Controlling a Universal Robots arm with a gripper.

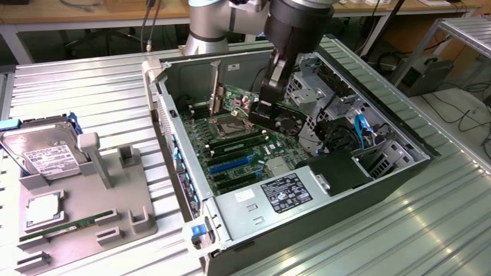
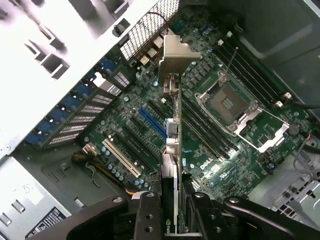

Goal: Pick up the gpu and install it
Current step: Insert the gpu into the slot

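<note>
**Item 1, gripper** (image 1: 268, 102): pressed together on the upper edge of the gpu (image 1: 286, 121), 1 finger on each face. In the wrist view the gripper (image 2: 172, 215) straddled the card near its middle, which likely left the rest of the card free to go down.

**Item 2, gpu** (image 2: 172, 145): hung inside the open computer case (image 1: 184, 172), above the motherboard (image 1: 241, 152) and near the CPU socket (image 2: 230, 102). It appeared unseated. It was carried on edge, lower edge toward the board, its metal bracket (image 2: 172, 50) toward the case's rear wall. Judged: that pose suited a slot connector facing down and a bracket meeting the rear openings.

**Item 3, blue slot** (image 2: 152, 125): just beside the card's line in the wrist view. Whether the card stood exactly over any slot could not be told.

**Item 4, case**: lay on its side, panel off, so the board faced up.

**Item 5, grey fixture** (image 1: 84, 213): stood well apart on the table, with the hard drive (image 1: 42, 152) and RAM stick (image 1: 65, 227) nested in it, probably for repeatable pickup.
</note>
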